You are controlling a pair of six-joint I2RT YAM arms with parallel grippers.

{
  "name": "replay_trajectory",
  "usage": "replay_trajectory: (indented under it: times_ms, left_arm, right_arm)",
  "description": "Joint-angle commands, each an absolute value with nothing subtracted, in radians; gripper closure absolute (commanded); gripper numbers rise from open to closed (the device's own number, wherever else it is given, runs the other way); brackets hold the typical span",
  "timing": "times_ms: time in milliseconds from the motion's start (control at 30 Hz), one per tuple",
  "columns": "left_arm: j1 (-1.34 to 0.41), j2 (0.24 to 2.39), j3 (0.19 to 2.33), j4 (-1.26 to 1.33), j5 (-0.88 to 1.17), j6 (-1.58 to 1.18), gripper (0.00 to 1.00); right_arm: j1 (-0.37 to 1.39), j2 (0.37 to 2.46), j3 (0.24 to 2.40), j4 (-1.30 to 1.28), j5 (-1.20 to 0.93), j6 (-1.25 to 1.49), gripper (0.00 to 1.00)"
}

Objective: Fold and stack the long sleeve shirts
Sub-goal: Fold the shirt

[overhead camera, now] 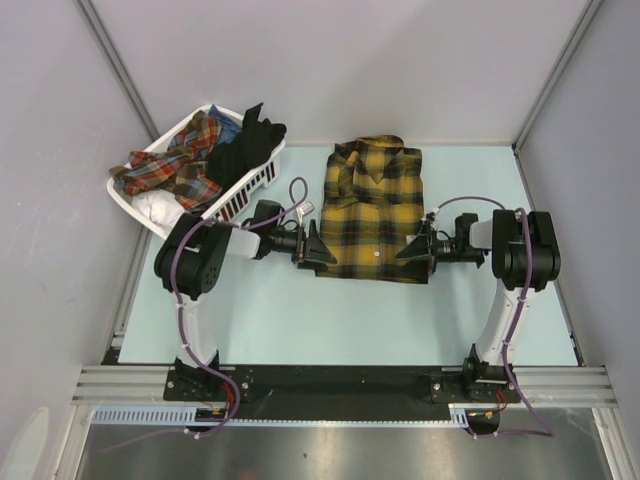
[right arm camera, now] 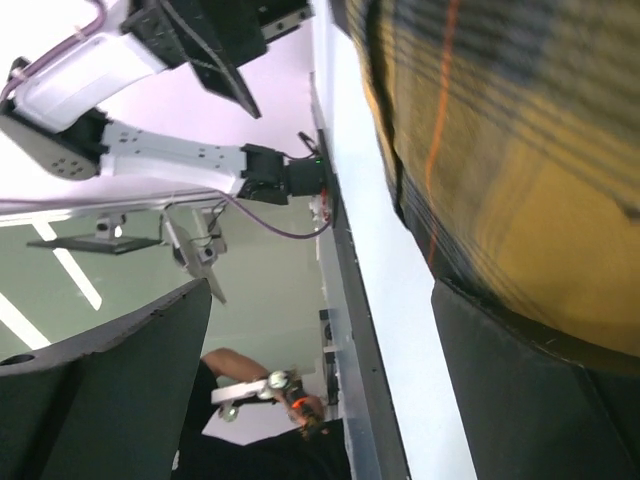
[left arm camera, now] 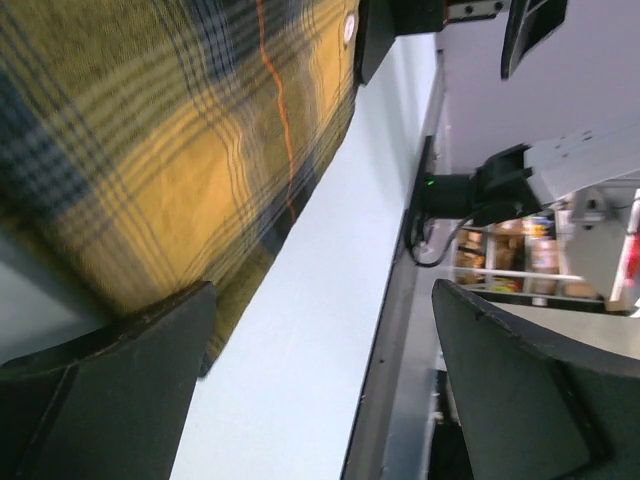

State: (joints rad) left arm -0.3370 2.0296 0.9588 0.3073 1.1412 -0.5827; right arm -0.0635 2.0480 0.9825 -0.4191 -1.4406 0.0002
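- At the far left, only the overhead view takes in the white slatted plastic basket [overhead camera: 252,188] heaped with red plaid and black clothes [overhead camera: 185,165].
- The left gripper [overhead camera: 318,247] is spread wide and holds nothing, at the near left corner of the folded mustard-yellow and black plaid shirt [overhead camera: 375,205].
- That shirt lies mid-table, collar toward the far wall, long axis running near to far. The wrist views catch only part of it.
- The right gripper [overhead camera: 412,248], likewise released, is at the near right corner.

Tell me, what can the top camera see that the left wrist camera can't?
Only the top view: the white basket of clothes and the whole folded yellow plaid shirt. Only the left wrist view: the shirt's thin orange stripe up close, and a room past the table. Both: the shirt's plaid cloth lying on the pale table.
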Motion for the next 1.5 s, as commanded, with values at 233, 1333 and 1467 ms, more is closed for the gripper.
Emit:
replay_trajectory:
  times_ms: [233,1333,1467]
  left_arm:
    - [-0.399,1.665,1.089,-0.328,0.750,0.255,0.13]
    - [-0.816,1.783,0.928,-0.075,0.104,0.989,0.64]
    - [-0.813,1.730,0.920,-0.133,0.158,0.997,0.98]
  right_arm:
    - [-0.129,1.771,1.171,-0.893,-1.109,-0.402,0.09]
    - [0.281,1.453,0.617,-0.213,-0.374,-1.206,0.86]
    - [0.279,1.402,0.663,-0.317,-0.403,-1.177,1.00]
